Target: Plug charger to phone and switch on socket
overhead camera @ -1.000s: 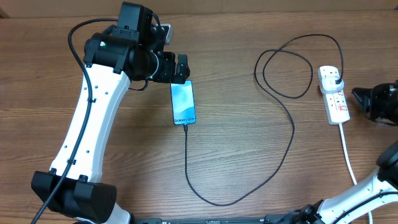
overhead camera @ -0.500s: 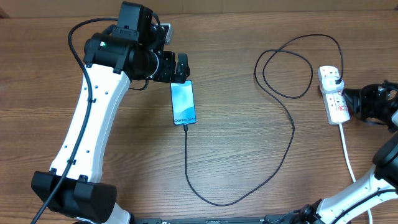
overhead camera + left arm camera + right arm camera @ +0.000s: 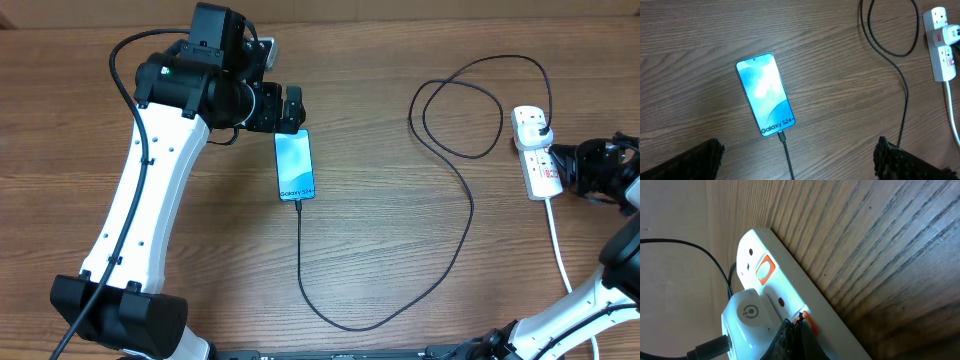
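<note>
The phone [image 3: 295, 165] lies flat on the wooden table with its blue screen up; it also shows in the left wrist view [image 3: 765, 93]. The charger cable [image 3: 465, 230] has its tip in the phone's bottom edge, and its other end sits in the socket [image 3: 535, 150]. My left gripper [image 3: 291, 106] hovers just beyond the phone's top edge, open and empty, its fingers wide apart [image 3: 800, 150]. My right gripper [image 3: 561, 164] is shut, and its fingertips [image 3: 799, 330] press against an orange-red switch [image 3: 809, 322] on the socket [image 3: 790, 280], next to the charger's plug block [image 3: 747, 312].
The cable makes a loop [image 3: 458, 115] left of the socket and a wide bend [image 3: 350, 320] near the front edge. The socket's thick white cord [image 3: 560, 250] runs toward the front right. A second orange switch [image 3: 765, 270] sits farther along the strip.
My right gripper has moved left from the table's right edge up to the socket and now touches its switch. The left arm, phone and cable have not moved.
</note>
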Robot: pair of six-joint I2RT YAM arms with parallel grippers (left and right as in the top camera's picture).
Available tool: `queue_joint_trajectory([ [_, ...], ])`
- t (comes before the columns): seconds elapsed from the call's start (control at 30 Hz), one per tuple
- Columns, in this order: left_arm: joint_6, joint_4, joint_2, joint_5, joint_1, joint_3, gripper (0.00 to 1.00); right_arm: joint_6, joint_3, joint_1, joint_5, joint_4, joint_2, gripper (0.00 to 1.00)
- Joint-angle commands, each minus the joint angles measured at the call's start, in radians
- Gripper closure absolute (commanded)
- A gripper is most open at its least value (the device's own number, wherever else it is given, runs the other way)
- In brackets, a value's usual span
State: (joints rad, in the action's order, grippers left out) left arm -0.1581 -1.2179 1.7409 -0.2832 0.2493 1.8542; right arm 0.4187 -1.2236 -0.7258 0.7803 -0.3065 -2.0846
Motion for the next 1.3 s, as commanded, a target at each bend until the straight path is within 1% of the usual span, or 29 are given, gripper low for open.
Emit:
queue_joint_trajectory([
  [0.0,0.000,0.003,0.000,0.002,0.007,0.007,0.00,0.001,0.014,0.003,-0.002,0.011,-0.005,0.96],
  [0.6,-0.007,0.003,0.000,0.002,0.007,0.007,0.00,0.001,0.027,0.037,-0.024,0.013,-0.012,0.96],
  [1.0,-0.007,0.005,0.000,-0.024,0.007,0.007,0.00,-0.003,0.027,0.047,-0.012,-0.040,-0.068,0.96],
  [1.27,-0.008,0.011,0.000,-0.024,0.007,0.007,0.01,-0.003,0.027,0.075,-0.031,-0.067,-0.069,0.96],
])
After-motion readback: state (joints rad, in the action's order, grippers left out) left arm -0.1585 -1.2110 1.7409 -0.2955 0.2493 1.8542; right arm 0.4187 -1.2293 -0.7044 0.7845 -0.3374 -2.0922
